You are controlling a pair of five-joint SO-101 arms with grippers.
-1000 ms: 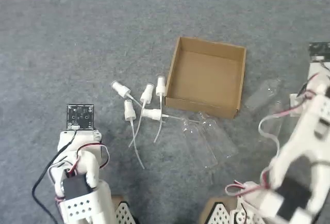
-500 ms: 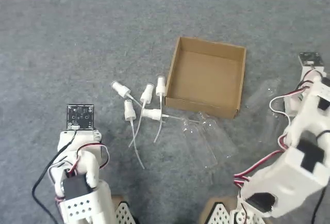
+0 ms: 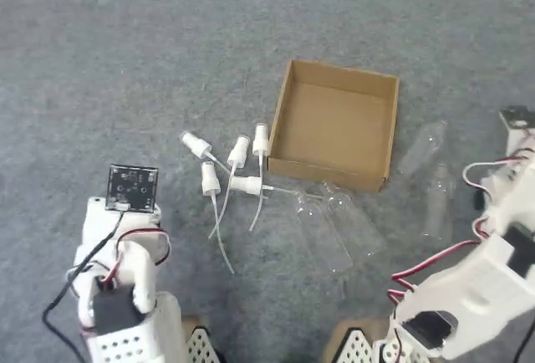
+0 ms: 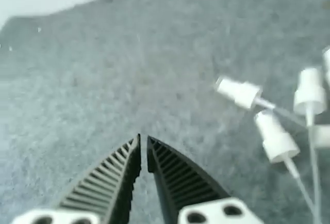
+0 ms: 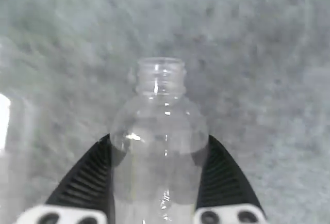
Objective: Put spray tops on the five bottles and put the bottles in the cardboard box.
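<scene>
Clear plastic bottle [image 5: 160, 126] sits clamped at its shoulders in the right gripper [image 5: 159, 142], right of the cardboard box [image 3: 326, 172], neck left free, likely for capping. Meanwhile the left gripper [image 4: 143, 140] hangs clenched, empty, near the spray tops [image 3: 238, 152].

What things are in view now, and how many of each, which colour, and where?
cardboard box: one, brown, open, empty, mid-table.
spray tops: five, white, loose on the cover left of the box.
bottles: four, clear, uncapped; two lying before the box, two to its right.
bottle: one, clear, uncapped, in the right gripper; whether it is a fifth, I cannot tell.
table cover: one, grey, under everything.
left gripper: one, black, shut, empty, above the cover.
left arm, right arm: two, white, near edge.
</scene>
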